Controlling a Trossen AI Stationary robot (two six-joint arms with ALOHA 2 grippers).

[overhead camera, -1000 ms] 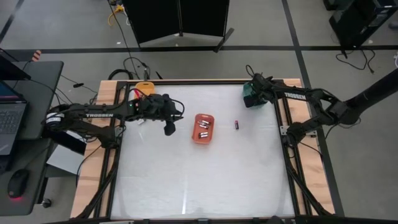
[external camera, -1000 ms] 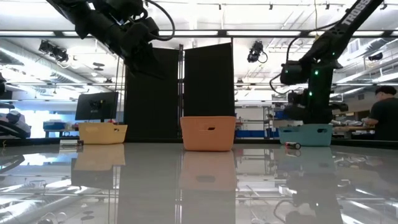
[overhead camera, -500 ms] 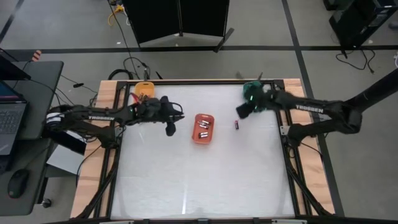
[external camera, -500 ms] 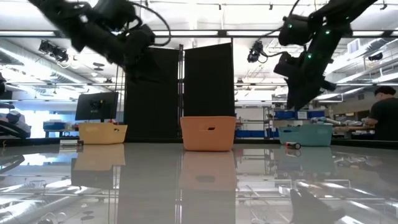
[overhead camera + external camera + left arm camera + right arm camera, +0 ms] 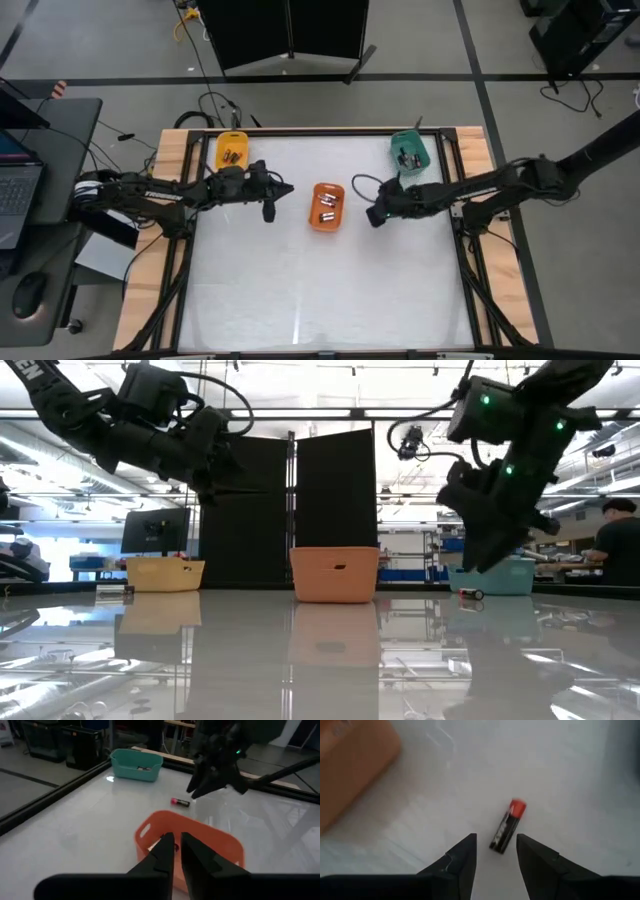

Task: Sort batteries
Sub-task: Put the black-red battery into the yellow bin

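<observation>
One loose battery (image 5: 505, 831), black with a red end, lies flat on the white table; in the low view the battery (image 5: 468, 594) shows in front of the teal tray. My right gripper (image 5: 496, 851) is open and hangs just above the cell, one finger on either side, touching nothing. In the high view my right gripper (image 5: 375, 214) covers the cell. My left gripper (image 5: 270, 208) is shut and empty, in the air left of the red-orange tray (image 5: 327, 206), which holds several batteries. My left gripper (image 5: 176, 851) points toward that tray.
An orange tray (image 5: 232, 150) with batteries sits at the far left corner and a teal tray (image 5: 410, 150) with batteries at the far right. Black rails (image 5: 455, 215) frame the table. The near half of the white table holds nothing. A person stands in the room at far right (image 5: 612, 550).
My right gripper has swung from the teal tray toward the table's near-left, come down over the loose battery and now stands open around it. My left arm has shifted off the orange tray, uncovering it, with its gripper staying left of the red-orange tray.
</observation>
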